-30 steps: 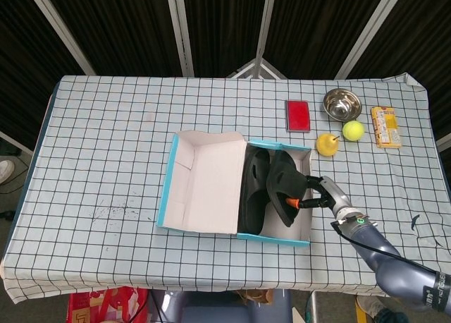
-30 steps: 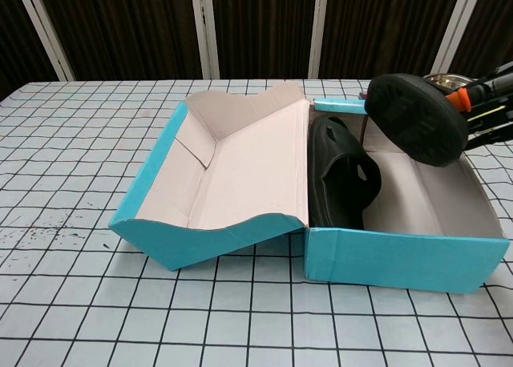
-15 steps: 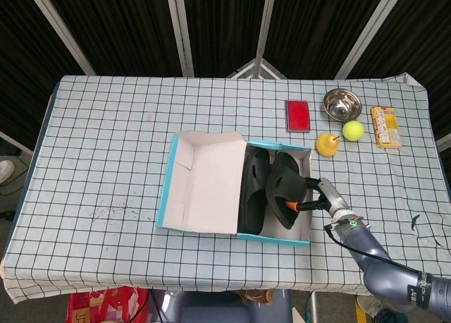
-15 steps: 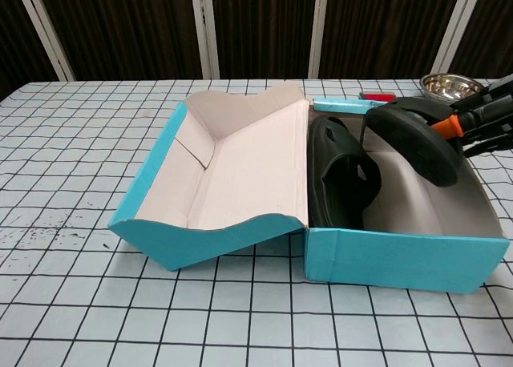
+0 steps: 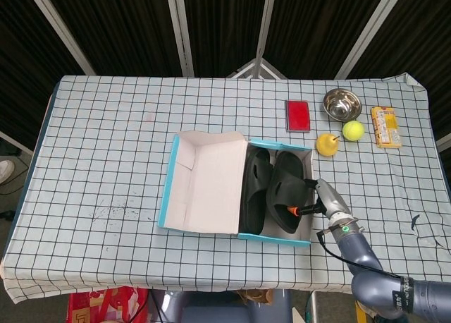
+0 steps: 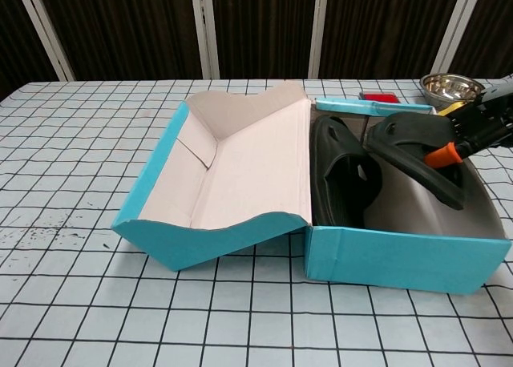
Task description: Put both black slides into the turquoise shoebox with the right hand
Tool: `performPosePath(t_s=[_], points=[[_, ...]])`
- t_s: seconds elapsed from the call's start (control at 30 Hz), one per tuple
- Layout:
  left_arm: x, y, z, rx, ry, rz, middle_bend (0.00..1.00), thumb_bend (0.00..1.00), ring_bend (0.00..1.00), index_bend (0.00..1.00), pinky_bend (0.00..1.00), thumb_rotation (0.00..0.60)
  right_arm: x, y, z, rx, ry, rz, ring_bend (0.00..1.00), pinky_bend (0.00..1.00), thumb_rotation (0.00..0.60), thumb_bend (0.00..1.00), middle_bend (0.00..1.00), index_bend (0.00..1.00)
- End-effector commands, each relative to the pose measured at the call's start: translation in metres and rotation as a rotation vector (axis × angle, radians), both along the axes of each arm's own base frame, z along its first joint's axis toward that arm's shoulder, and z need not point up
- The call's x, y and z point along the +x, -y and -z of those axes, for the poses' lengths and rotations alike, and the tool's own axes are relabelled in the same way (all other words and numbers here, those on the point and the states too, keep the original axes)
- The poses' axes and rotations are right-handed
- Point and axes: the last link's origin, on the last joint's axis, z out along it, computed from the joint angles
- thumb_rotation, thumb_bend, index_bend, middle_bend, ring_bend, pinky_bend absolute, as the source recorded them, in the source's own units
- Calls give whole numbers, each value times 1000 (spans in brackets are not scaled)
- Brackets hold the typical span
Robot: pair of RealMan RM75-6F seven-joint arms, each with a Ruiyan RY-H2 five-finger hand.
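The turquoise shoebox point(image 5: 276, 240) point(image 6: 401, 259) lies open mid-table, its lid folded out to the left. One black slide point(image 5: 255, 189) point(image 6: 341, 179) stands on its side in the box's left part. My right hand point(image 5: 315, 197) point(image 6: 474, 131) holds the second black slide point(image 5: 287, 192) point(image 6: 417, 152) by its edge, orange fingertips point(image 5: 293, 210) point(image 6: 441, 154) pinching it. This slide is tilted and at about rim height over the box's right part. My left hand is not visible in either view.
Behind the box to the right lie a red card point(image 5: 298, 115), a steel bowl point(image 5: 342, 104) point(image 6: 449, 85), a yellow pear-like fruit point(image 5: 326, 144), a tennis ball point(image 5: 353, 130) and a yellow packet point(image 5: 385, 125). The checked tablecloth point(image 5: 106, 147) covers the table.
My right hand has lowered the second slide from above the box rim to about rim height over the box's right part, and the slide has tipped flatter. The first slide stayed put.
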Motion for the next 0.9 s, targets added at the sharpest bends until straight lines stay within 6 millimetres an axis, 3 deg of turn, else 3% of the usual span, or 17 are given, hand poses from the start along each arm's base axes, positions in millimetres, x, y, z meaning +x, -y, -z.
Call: performPosePath(t_s=[0.03, 0.9], points=[[0, 0, 0, 0, 1, 0, 92, 813, 59, 225, 135, 600, 0, -2, 6, 1, -56, -32, 178, 0, 600, 592, 507, 504], [-1, 2, -3, 9, 8, 2, 92, 813, 59, 225, 135, 600, -1, -13, 39, -19, -265, -187, 178, 0, 600, 593, 512, 511]])
